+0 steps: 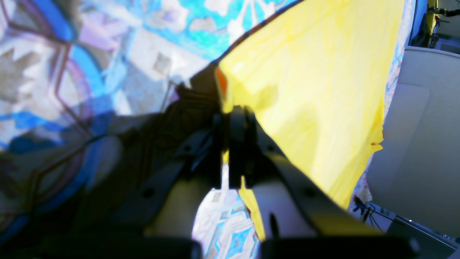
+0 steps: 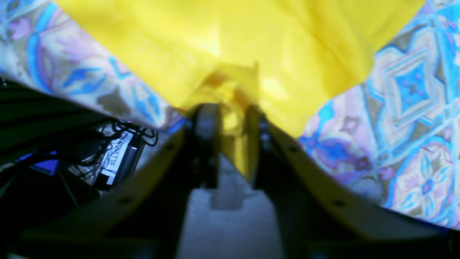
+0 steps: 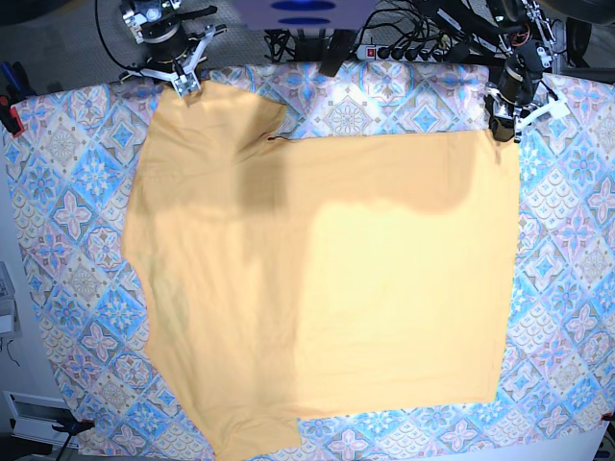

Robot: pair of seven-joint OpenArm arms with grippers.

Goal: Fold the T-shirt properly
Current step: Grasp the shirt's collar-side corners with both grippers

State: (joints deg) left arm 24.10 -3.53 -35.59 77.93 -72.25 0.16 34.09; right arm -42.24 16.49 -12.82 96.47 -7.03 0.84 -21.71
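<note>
Through my left wrist camera, my left gripper (image 1: 233, 118) had its jaws pressed together on a corner of the T-shirt (image 1: 309, 90), and a thin strip of yellow cloth showed in the slot between them. From that pinch the shirt spread away up and to the right as a bright sheet over the tablecloth (image 1: 107, 64), whose blue and pink tiles were blurred on the left. A pale grey surface lay beyond the cloth's far edge on the right. Through my right wrist camera, my right gripper (image 2: 230, 118) stood narrowed around a bunched fold of the T-shirt (image 2: 215, 43), with yellow cloth filling the gap between my two fingers (image 2: 206, 122). The tablecloth (image 2: 406, 118) showed on both sides, and a tangle of dark cables (image 2: 118, 144) sat beyond the table edge at lower left. In the base view the T-shirt (image 3: 365, 307) lay spread nearly flat on the tablecloth (image 3: 72, 240), covering most of its middle. My right gripper (image 3: 183, 82) held the shirt's top corner at the picture's upper left, and my left gripper (image 3: 504, 130) held the top corner at the upper right. A darker shadow crossed the upper part of the shirt.
</note>
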